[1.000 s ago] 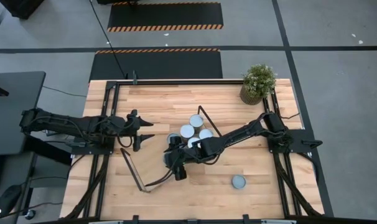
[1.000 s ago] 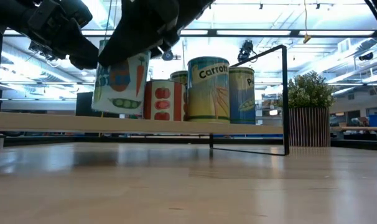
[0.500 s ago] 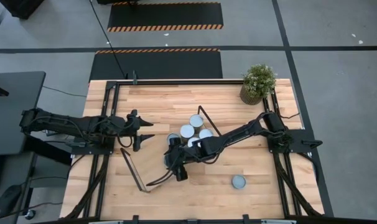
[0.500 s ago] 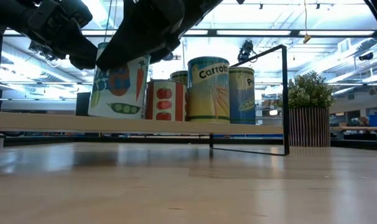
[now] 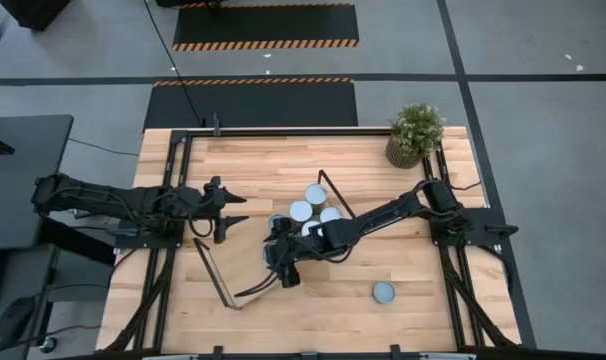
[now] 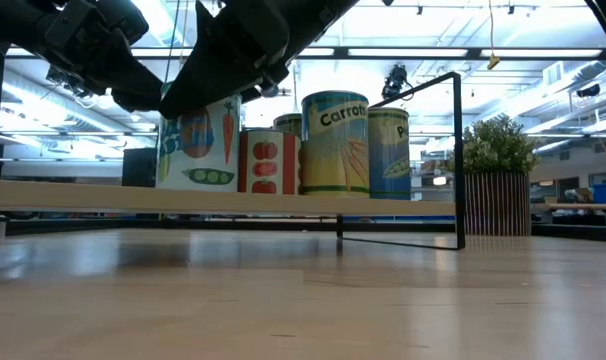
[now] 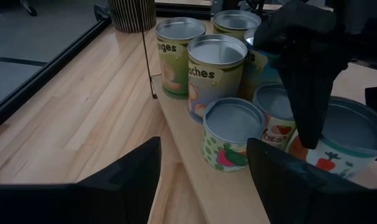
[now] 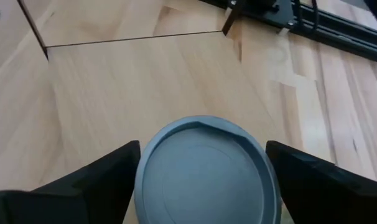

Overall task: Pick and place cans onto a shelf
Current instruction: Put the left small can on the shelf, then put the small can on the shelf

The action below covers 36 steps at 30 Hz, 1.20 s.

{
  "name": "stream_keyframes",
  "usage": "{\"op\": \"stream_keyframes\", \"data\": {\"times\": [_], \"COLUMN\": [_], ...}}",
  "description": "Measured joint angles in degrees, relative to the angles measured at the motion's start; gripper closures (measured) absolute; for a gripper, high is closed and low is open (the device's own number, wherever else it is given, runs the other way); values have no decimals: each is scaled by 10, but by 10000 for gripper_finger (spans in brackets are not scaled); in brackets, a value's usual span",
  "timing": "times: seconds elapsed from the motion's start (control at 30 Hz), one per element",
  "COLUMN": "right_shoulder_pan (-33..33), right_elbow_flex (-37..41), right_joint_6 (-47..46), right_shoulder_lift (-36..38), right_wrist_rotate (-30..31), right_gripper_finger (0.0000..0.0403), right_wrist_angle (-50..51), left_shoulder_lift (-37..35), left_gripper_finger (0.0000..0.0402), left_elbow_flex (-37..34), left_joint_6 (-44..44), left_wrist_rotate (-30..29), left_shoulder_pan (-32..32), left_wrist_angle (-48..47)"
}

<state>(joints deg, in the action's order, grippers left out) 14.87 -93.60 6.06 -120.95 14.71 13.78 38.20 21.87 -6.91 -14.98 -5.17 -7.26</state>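
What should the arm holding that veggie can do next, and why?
Probably open the right gripper and lift away: in the low view the vegetable can it holds looks seated upright on the shelf beside the other cans.

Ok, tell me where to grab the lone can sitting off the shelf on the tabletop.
The lone can stands upright, lid up, clear of the shelf and the other cans. Come straight down from above and close a tool across its round side wall, just under the rim; nothing crowds it.

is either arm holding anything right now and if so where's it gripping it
The right gripper holds a vegetable-label can by opposite sides near its top rim, standing on the shelf. The left gripper is open, holding nothing.
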Motion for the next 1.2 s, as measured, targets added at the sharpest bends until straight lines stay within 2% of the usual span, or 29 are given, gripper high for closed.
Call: {"op": "stream_keyframes", "data": {"times": [0.47,0.67,0.77,0.97,1.03,1.2], "right_shoulder_pan": [11,8,7,23,33,70], "right_elbow_flex": [0,-1,-18,-54,-70,-135], "right_joint_6": [-2,0,1,30,26,-17], "right_shoulder_lift": [0,1,1,3,3,3], "right_wrist_rotate": [23,22,23,55,55,54], "right_gripper_finger": [47,19,5,8,8,9], "right_wrist_angle": [-12,-12,-1,6,41,225], "left_shoulder_lift": [0,0,0,0,0,0], "left_gripper_finger": [159,159,159,159,159,159], "left_elbow_flex": [0,0,0,0,0,0], "left_joint_6": [-4,-4,-4,-14,-15,-15], "left_wrist_rotate": [0,0,0,0,0,0], "left_shoulder_pan": [0,0,0,-3,-3,-3], "left_wrist_angle": [-2,-2,-2,-8,-10,-18]}}
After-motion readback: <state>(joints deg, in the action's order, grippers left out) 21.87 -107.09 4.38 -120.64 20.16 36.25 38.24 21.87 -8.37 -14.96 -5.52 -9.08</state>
